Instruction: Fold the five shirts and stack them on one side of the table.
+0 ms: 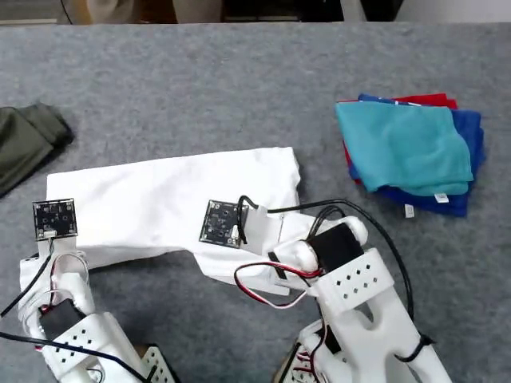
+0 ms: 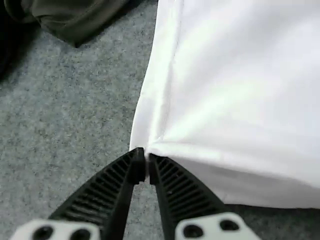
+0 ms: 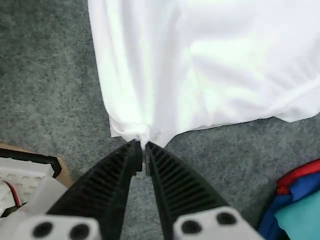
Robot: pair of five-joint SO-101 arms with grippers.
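we count 3 folded shirts point(image 1: 411, 152) stacked far right on the desk point(image 1: 200, 88), our left fingers point(image 2: 117, 187) and right fingers point(image 3: 117, 172) clamped on the white shirt point(image 1: 176, 199) at its near edge, mid-desk, and an olive shirt point(image 1: 28, 140) at left not yet folded.

Even light, glare on white shirt point(image 2: 240, 75)

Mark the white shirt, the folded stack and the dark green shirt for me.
white shirt point(image 1: 160, 203): high view, middle of its spread fabric.
folded stack point(image 1: 403, 144): high view, on its teal top layer.
dark green shirt point(image 1: 28, 144): high view, middle of the crumpled fabric.
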